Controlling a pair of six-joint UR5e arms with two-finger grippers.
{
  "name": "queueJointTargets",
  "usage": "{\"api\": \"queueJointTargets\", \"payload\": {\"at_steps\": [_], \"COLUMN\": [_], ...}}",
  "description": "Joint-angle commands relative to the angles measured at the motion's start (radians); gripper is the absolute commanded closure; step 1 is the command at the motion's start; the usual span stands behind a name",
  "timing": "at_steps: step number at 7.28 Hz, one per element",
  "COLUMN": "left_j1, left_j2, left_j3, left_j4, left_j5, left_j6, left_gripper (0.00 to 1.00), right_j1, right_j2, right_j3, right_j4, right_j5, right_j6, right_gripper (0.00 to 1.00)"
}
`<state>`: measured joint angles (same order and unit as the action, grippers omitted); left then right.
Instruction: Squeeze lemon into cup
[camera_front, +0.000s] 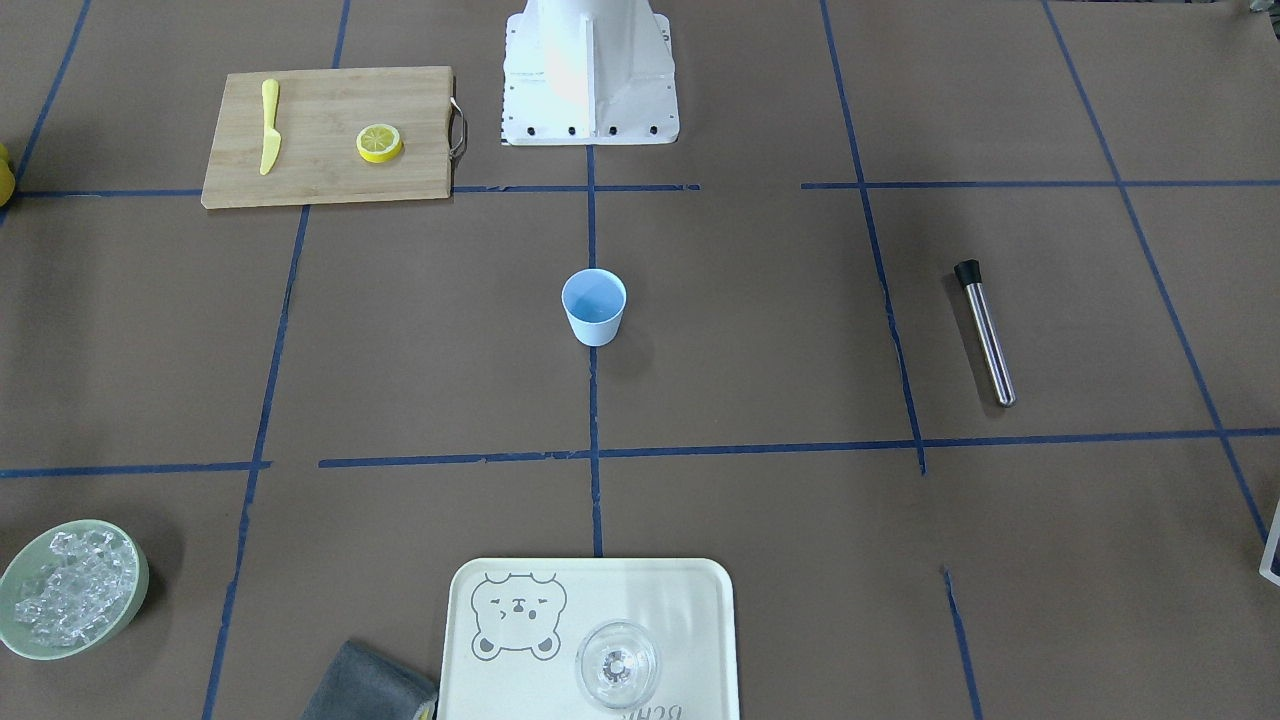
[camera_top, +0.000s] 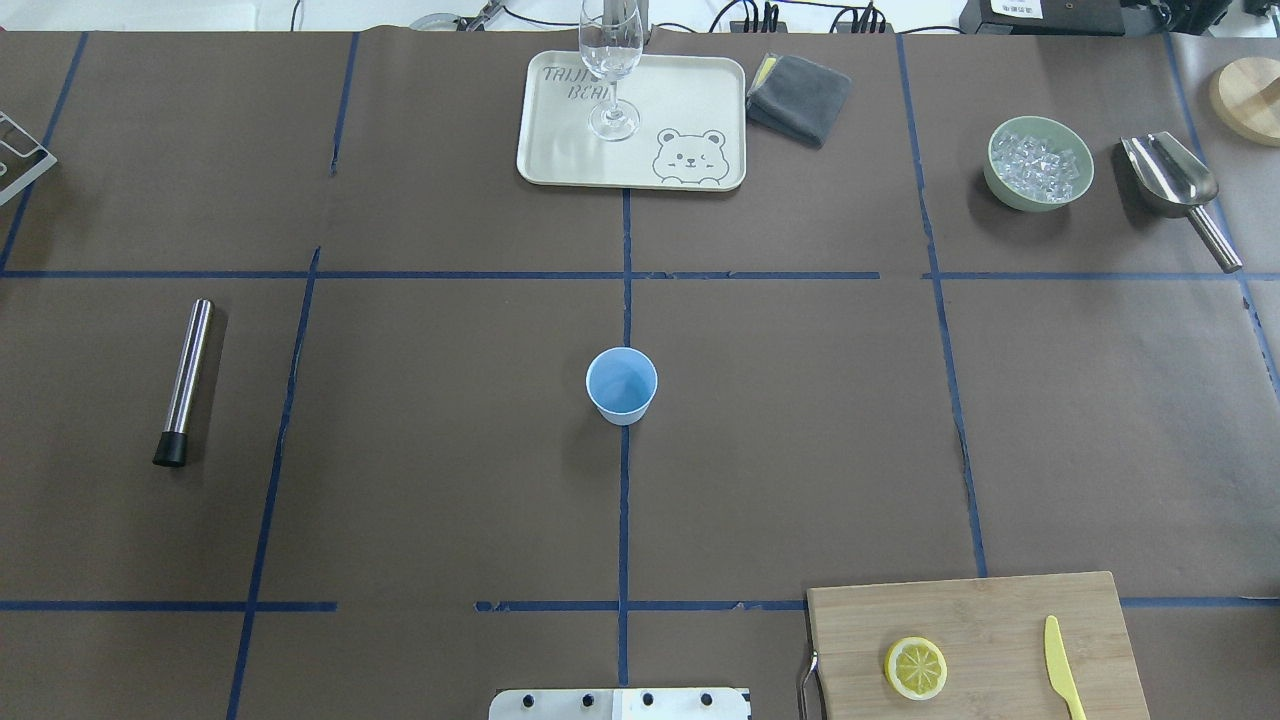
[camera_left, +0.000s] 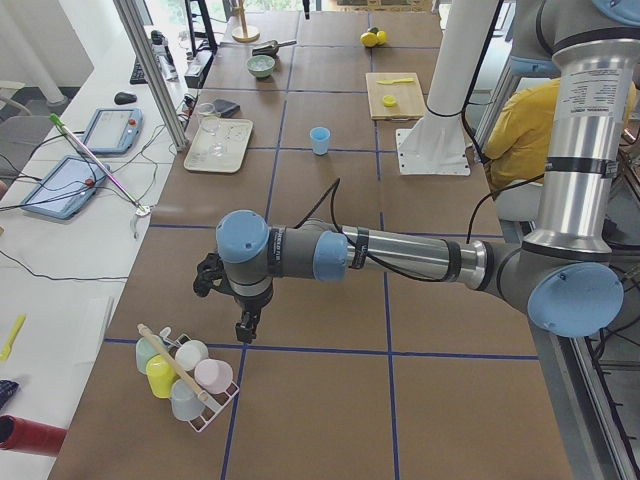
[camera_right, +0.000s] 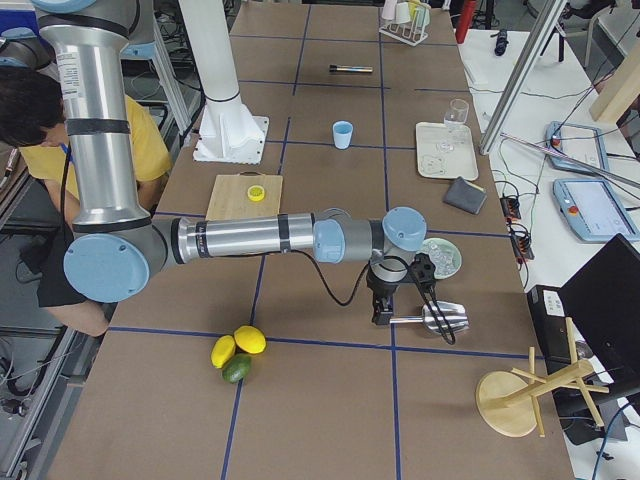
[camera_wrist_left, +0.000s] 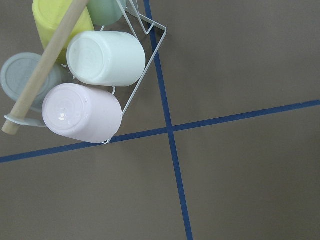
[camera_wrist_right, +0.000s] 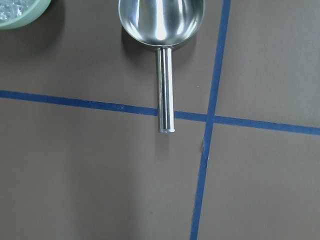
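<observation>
Zero contact yet: noting the lemon (camera_top: 915, 668) flat on the board (camera_top: 1000, 615), well apart from the cup (camera_top: 621, 385) at table centre. Failing to tell jaw spread on right gripper (camera_right: 381, 312) or left gripper (camera_left: 245, 328). Advising pinching across the rind, squeezing squarely above the rim

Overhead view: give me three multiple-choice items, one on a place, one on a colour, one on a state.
1. The lemon lies: A in the green bowl; B on the cutting board; C on the grey cloth.
2. The cup is: A light blue; B pink; C yellow.
3. The wine glass is: A tipped over; B upright on the tray; C upside down.
Answers: B, the slice rests on the wood; A, its wall and inside are light blue; B, its foot is on the tray, rim up.
</observation>
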<state>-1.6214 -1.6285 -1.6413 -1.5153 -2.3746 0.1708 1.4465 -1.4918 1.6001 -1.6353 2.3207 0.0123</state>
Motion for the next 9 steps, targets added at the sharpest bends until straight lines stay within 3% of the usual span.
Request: {"api": "queueJointTargets", "payload": {"at_steps": [1, 6, 8, 9], "left_j1": [0.000, 0.000, 0.000, 0.003], "left_j2": [-0.001, -0.004, 0.008, 0.010], "left_j3": [0.000, 0.000, 0.000, 0.000], "left_j4": [-0.002, -0.005, -0.101, -0.136], "left_j5": [0.000, -0.002, -0.002, -0.002], "left_j6": [-0.001, 0.004, 0.003, 0.001], "left_gripper": [0.00, 0.00, 0.00, 0.00], "right_j1": [0.000, -0.002, -0.032, -0.046], "right_j2": [0.001, 0.002, -0.001, -0.004], "right_j3": [0.000, 0.032, 0.066, 0.110], "right_j4": [0.000, 0.002, 0.002, 0.002], "right_j5": [0.000, -0.001, 0.005, 0.050], "right_j6": [-0.002, -0.009, 0.000, 0.018], "right_gripper": [0.00, 0.00, 0.00, 0.00]}}
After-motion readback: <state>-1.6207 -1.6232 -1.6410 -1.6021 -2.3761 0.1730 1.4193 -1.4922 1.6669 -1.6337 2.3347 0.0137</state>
